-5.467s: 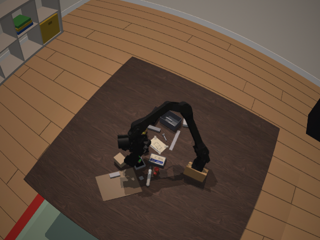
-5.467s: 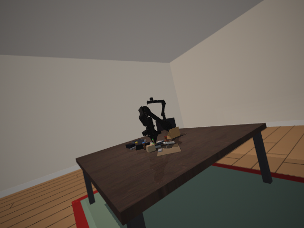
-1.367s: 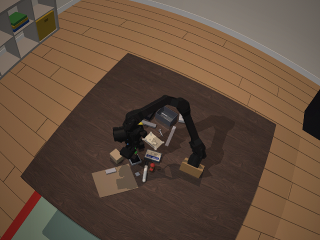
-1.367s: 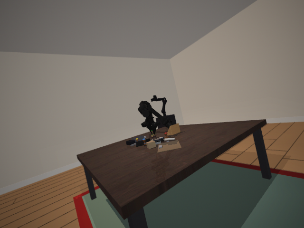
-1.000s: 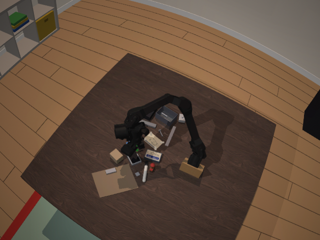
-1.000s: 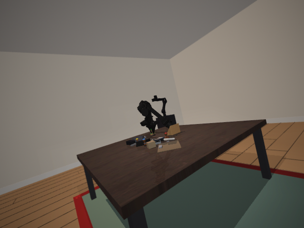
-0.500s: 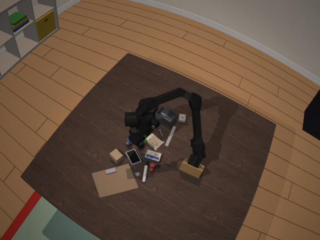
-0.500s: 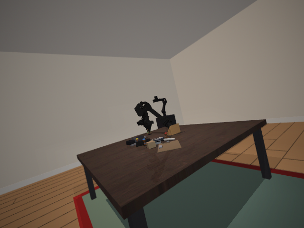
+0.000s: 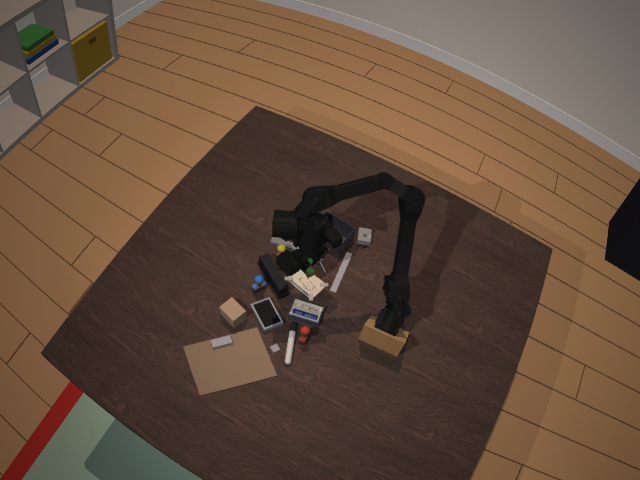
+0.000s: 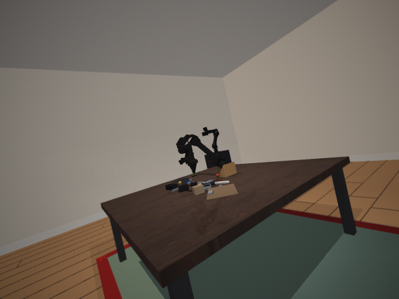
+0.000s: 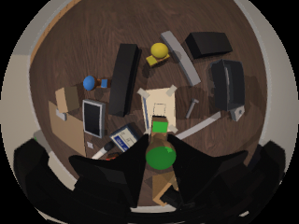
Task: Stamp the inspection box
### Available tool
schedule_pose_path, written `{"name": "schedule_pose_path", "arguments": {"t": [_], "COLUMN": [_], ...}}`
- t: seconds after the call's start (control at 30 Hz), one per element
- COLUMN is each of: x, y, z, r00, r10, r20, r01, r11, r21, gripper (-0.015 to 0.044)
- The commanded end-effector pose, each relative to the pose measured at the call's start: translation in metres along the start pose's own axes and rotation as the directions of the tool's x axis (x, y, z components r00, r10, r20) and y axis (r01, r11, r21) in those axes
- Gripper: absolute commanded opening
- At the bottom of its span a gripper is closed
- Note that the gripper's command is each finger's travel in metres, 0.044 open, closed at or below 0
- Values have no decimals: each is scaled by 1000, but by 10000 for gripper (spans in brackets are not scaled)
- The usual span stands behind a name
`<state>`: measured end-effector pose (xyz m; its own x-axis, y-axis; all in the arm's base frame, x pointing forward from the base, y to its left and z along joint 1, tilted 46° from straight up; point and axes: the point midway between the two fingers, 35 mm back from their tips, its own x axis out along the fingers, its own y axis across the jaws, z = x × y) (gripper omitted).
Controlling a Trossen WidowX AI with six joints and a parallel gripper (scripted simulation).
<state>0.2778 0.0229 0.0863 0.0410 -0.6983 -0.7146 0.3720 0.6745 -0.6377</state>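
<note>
A plain interior room, its exact type uncertain, furnished in part like a home or office. Pale walls meet an orange-brown plank floor. A dark wood-grain table with dark legs (image 9: pixel 413 392) (image 10: pixel 225 205) (image 11: pixel 154 23) stands partly over a green, red-bordered rug (image 9: pixel 51 413) (image 10: pixel 257 254). A grey open-compartment shelf unit (image 9: pixel 114 43) holds stacked coloured books or slabs (image 9: pixel 37 38) and a yellow square bin (image 9: pixel 93 53).
</note>
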Motion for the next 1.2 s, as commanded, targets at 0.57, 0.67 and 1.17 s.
{"name": "schedule_pose_path", "arguments": {"t": [0.57,0.67,1.17], "x": [10,12,22], "y": [-7,-7,-6], "z": [-1,-1,0], "r00": [1000,1000,1000], "r10": [1,1,3], "r20": [6,6,8], "r01": [-1,-1,-3], "r11": [1000,1000,1000], "r21": [22,22,22], "gripper": [0,0,0]}}
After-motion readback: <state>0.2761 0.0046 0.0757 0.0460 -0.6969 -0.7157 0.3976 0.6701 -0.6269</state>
